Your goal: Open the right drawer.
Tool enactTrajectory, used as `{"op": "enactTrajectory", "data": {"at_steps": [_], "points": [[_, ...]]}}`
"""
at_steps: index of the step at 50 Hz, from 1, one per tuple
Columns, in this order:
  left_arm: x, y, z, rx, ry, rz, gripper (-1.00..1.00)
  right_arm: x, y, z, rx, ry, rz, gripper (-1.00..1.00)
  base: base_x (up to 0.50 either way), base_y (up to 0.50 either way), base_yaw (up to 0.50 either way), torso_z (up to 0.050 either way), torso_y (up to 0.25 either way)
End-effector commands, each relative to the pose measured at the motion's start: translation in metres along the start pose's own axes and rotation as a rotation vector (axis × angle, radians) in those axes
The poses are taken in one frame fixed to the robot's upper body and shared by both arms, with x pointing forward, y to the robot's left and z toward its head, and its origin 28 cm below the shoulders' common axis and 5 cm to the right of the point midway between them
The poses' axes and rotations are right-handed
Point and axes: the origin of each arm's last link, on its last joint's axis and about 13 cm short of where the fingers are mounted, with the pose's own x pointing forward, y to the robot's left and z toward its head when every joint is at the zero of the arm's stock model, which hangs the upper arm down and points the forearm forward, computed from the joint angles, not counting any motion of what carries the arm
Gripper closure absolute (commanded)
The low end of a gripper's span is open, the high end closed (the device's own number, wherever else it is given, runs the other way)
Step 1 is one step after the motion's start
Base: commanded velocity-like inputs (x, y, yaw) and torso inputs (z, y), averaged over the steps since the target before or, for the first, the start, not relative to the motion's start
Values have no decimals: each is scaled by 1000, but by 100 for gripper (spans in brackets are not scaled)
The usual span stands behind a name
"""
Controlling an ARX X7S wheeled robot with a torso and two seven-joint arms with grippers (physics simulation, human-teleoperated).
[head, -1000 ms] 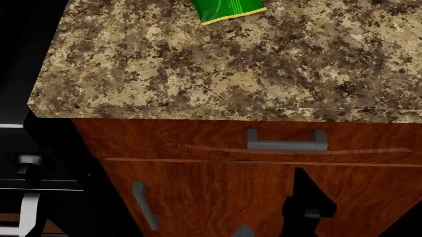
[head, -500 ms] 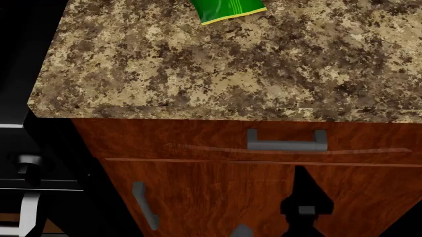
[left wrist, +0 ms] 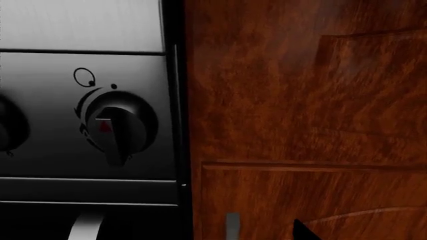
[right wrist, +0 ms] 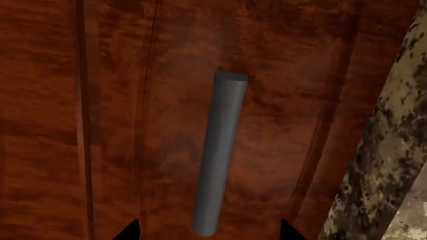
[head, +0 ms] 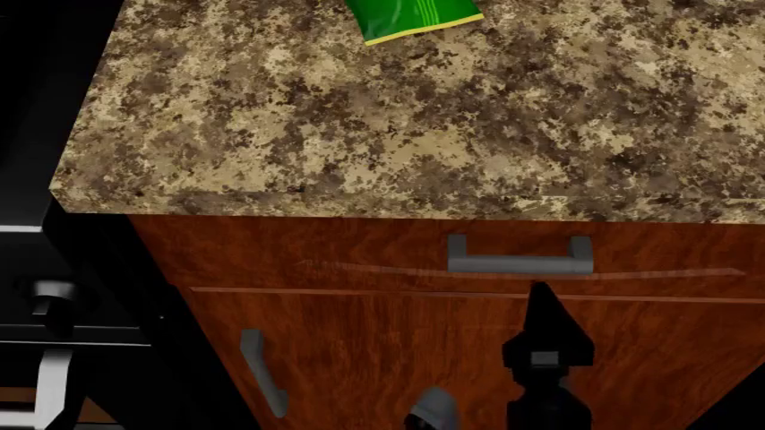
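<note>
The right drawer (head: 358, 255) is a shallow reddish-brown wood front just under the countertop, with a short grey bar handle (head: 520, 255). In the head view my right gripper (head: 544, 300) is a black pointed shape over the cabinet door, its tip just below the handle's middle and apart from it. The right wrist view shows the handle (right wrist: 219, 150) close ahead, lined up between my two black fingertips (right wrist: 130, 231), which stand wide apart: the gripper is open and empty. Of my left gripper, only one dark tip (left wrist: 303, 232) shows, against the wood.
A speckled granite countertop (head: 418, 116) overhangs the drawer, with a green bag (head: 413, 18) at its back. Below the drawer is a cabinet door with a vertical grey handle (head: 263, 372). A black oven (head: 48, 313) with a knob (left wrist: 117, 125) stands at the left.
My right gripper has turned and moved up the cabinet front toward the drawer handle. Its tip now reaches the drawer's lower edge. My left gripper has also risen a little.
</note>
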Motion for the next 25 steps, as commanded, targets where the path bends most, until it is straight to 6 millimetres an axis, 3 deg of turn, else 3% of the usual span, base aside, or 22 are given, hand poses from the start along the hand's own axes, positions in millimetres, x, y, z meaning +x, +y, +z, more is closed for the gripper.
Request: {"op": "enactTrajectory", "data": {"at_steps": [1, 13, 25], "points": [[0, 0, 0, 4, -2, 0, -100, 10, 0, 2, -21, -13, -5, -100, 0, 0, 0, 0, 0], [0, 0, -2, 9, 3, -7, -100, 24, 2, -1, -29, 2, -14, -100, 0, 0, 0, 0, 0], [0, -1, -2, 12, 5, -9, -100, 32, 4, 3, 69, 18, 3, -100, 0, 0, 0, 0, 0]]}}
